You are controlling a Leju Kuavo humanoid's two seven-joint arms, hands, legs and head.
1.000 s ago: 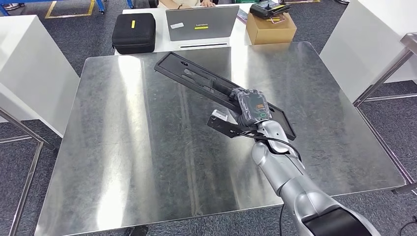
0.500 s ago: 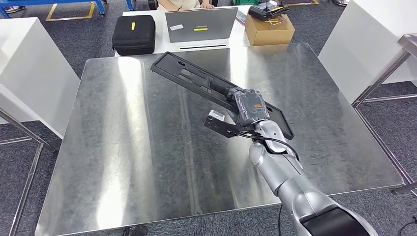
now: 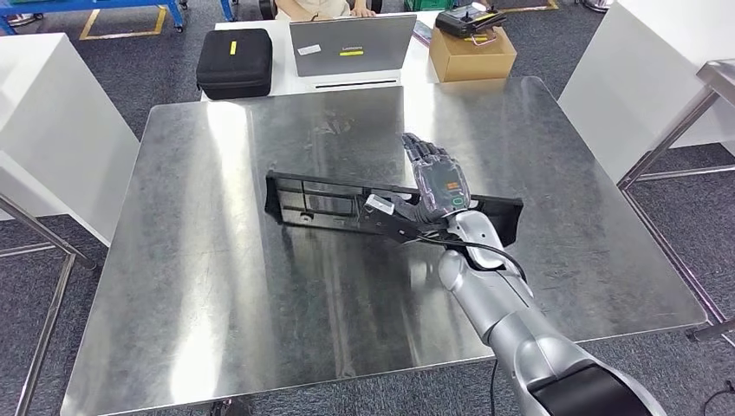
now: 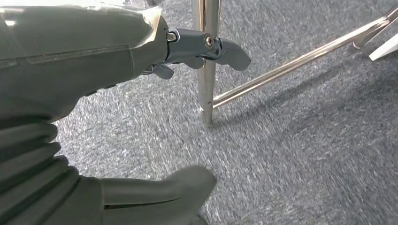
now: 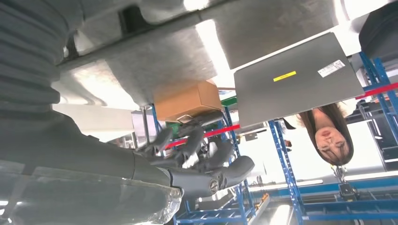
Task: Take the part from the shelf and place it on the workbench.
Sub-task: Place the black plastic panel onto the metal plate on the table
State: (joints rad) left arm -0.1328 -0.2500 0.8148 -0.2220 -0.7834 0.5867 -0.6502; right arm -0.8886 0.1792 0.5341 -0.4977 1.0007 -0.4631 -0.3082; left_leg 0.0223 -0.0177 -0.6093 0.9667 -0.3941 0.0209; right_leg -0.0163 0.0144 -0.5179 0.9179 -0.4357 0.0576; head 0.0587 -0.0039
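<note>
Part (image 3: 329, 201) now rests tipped up on its long side across the middle of the workbench (image 3: 217, 260); a second ago it hung tilted in the right hand (image 3: 436, 185), one end raised toward the far edge; since then it has dropped and swung square to the table. Right hand's fingers stretched apart above it, holding nothing (release looks complete). Left hand (image 4: 94, 61) hangs by the floor, fingers loosely spread, empty. Judgement: placement done; only withdrawal of the arm remains.
</note>
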